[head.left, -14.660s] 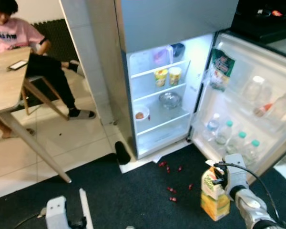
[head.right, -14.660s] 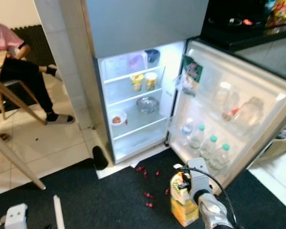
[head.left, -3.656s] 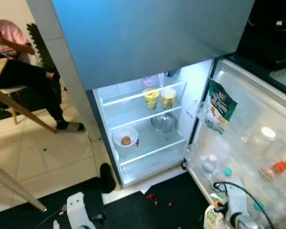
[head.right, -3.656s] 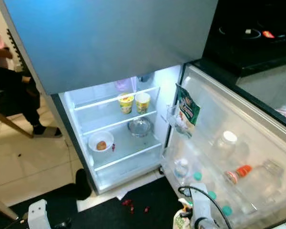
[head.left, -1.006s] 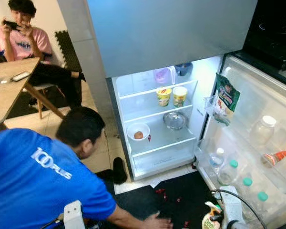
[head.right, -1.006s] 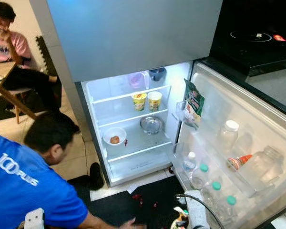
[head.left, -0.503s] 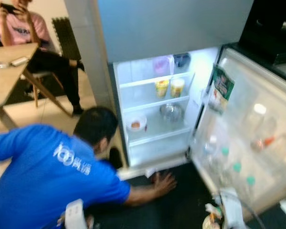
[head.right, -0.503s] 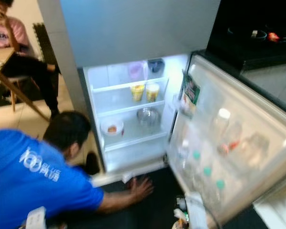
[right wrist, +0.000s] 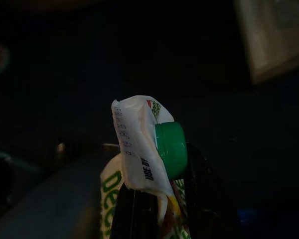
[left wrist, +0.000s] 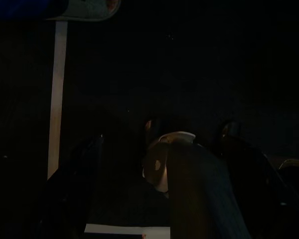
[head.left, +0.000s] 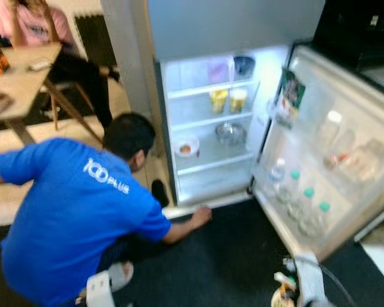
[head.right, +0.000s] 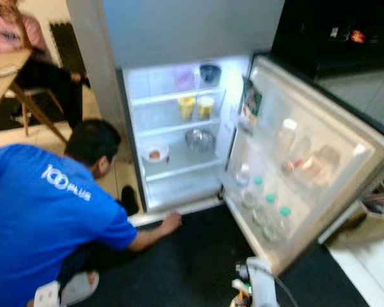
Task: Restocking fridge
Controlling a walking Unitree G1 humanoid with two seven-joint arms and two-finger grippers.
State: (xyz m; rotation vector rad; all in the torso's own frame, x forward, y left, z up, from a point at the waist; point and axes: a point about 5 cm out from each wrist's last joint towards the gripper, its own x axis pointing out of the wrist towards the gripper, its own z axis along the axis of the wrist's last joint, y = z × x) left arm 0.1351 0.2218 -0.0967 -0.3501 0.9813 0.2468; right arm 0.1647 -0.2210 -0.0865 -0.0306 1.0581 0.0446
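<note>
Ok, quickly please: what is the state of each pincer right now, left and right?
Left pincer: hangs idle in the dark; open or closed cannot be told.
Right pincer: closed on the juice carton with the green cap.

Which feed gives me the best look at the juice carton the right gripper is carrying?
The right wrist view: the juice carton sits close up, its folded top and green cap clear, though the picture is dark. Both eye views catch just its top at the bottom edge, blurred, beside the right gripper.

Readable print, lower left of the frame.
I read "100 PLUS" on the person's blue shirt [head.left: 83, 211]; my carton [right wrist: 139, 149] says "USE BY".
</note>
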